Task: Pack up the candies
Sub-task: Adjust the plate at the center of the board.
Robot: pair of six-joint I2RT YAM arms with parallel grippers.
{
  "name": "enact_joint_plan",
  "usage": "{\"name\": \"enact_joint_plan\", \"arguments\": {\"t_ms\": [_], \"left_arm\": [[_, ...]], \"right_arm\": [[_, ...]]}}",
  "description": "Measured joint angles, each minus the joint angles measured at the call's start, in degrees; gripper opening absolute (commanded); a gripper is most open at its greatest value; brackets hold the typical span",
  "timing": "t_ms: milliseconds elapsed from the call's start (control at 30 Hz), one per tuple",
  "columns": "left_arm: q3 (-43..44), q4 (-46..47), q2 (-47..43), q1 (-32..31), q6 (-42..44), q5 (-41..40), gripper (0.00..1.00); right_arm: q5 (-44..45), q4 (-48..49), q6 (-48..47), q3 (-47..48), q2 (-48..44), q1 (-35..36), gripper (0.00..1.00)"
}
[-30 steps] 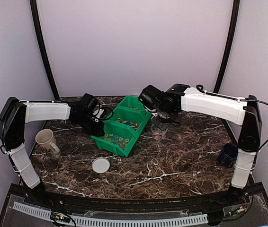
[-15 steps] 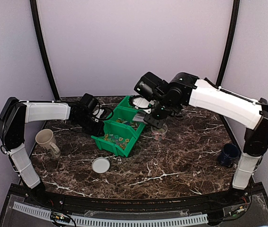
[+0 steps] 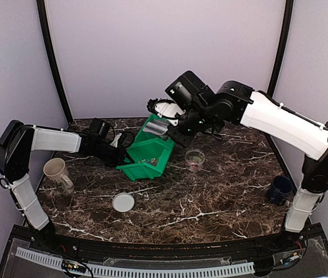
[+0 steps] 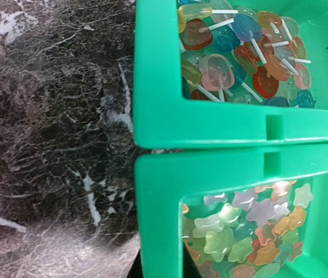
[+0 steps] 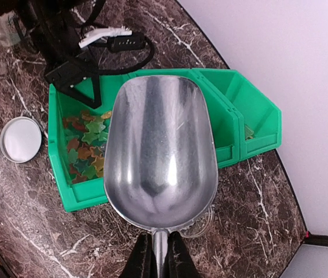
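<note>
**Inspector:** State of the right pincer?

**Assistant:** The right gripper point(image 5: 158, 259) is pressed together on the thin handle of a bare steel scoop point(image 5: 158, 162). The bowl faces up and is empty, held above the green plastic three-compartment bin point(image 3: 144, 169). Judged: poised to dip for a load.

**Inspector:** And the left?

**Assistant:** The left gripper point(image 3: 113, 154) is closed down at the bin's left wall. It appears to pinch that wall, and its own wrist view shows the black fingertips on both sides of it. The bin looks tipped rather than flat. I presume this gathers the contents and stops the bin skidding under the scoop.

**Inspector:** Location of the goods?

**Assistant:** The small star-shaped candies point(image 4: 245, 231), in gold, orange and green, lie in the bin's end compartment beside the left gripper. Flat lollipops on white sticks point(image 4: 239, 46) fill the next compartment. A few sweets sit in a small clear cup point(image 3: 195, 159) just right of the bin. A round white lid point(image 3: 123, 202) lies in front of the bin, apart from it. In my judgement it belongs to the cup and is off for filling.
</note>
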Motion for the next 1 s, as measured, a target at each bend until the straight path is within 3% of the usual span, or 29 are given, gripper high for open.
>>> {"name": "enact_joint_plan", "arguments": {"t_ms": [333, 767, 1000], "left_arm": [[-3.7, 10.1, -2.3, 0.5, -4.2, 7.2, 0.00], [-0.2, -2.6, -5.3, -1.1, 6.6, -9.9, 0.00], [0.4, -7.2, -5.1, -1.2, 8.4, -14.8, 0.00]], "right_arm": [[-0.5, 0.4, 0.3, 3.1, -1.6, 0.0, 0.00], [-1.3, -8.9, -2.5, 5.6, 3.7, 1.1, 0.00], [-1.4, -9.7, -3.3, 3.4, 4.5, 1.1, 0.00]]}}
